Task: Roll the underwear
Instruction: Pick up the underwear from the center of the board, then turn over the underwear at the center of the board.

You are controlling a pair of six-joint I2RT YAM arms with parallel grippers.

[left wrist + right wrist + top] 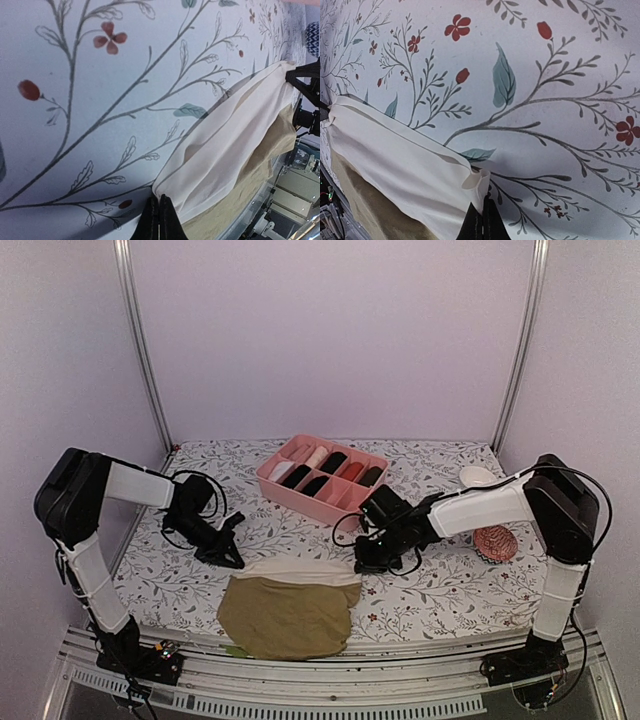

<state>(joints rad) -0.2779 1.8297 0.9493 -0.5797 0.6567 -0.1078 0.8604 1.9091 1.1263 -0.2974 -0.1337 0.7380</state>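
On floral table (450, 590), left tool (237, 562), right tool (360, 565) pinch cream waistband (300, 570) corners, limp olive underwear (290, 620)

White links (135, 485), bulky black joints (70, 490), looped black cables (212, 492), slim black left claw (232, 560), right claw (362, 563)

Floral worktop (430, 585) lies open at lower right and far left. Pink divided plastic box (300, 500) blocks upper centre; olive-brown fabric briefs (290, 615) fill lower centre; red-and-white patterned ball (496, 542) at right.
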